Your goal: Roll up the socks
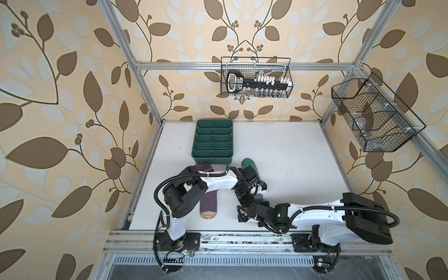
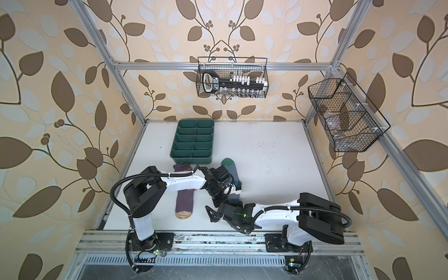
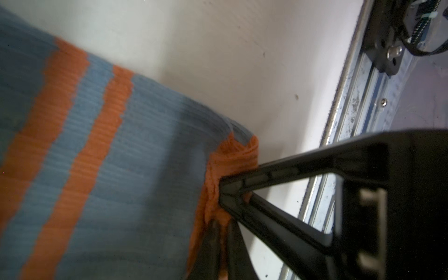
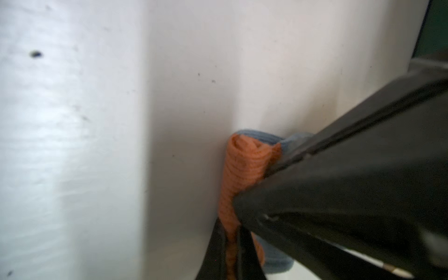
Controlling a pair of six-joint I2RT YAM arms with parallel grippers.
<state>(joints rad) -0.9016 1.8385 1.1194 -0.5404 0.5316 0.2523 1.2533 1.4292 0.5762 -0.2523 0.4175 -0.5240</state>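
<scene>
The grey-blue sock (image 1: pixel 252 166) lies mid-table with its green toe pointing away from the arms and its orange-striped leg (image 3: pixel 121 169) running toward them. Both grippers meet at its orange cuff (image 4: pixel 242 164). My left gripper (image 3: pixel 224 244) is starting to open at the cuff, with orange fabric still between its jaws. My right gripper (image 4: pixel 234 249) is shut on the same cuff beside it, where the edge is curled over. In both top views the wrists hide the pinch. The purple sock (image 1: pixel 208 202) with a tan toe lies flat under the left arm, untouched.
A green divided tray (image 1: pixel 211 160) stands just beyond the purple sock's cuff end. Two black wire baskets (image 1: pixel 257 77) (image 1: pixel 373 114) hang on the back and right frame. The metal front rail (image 1: pixel 242 240) carries both arm bases.
</scene>
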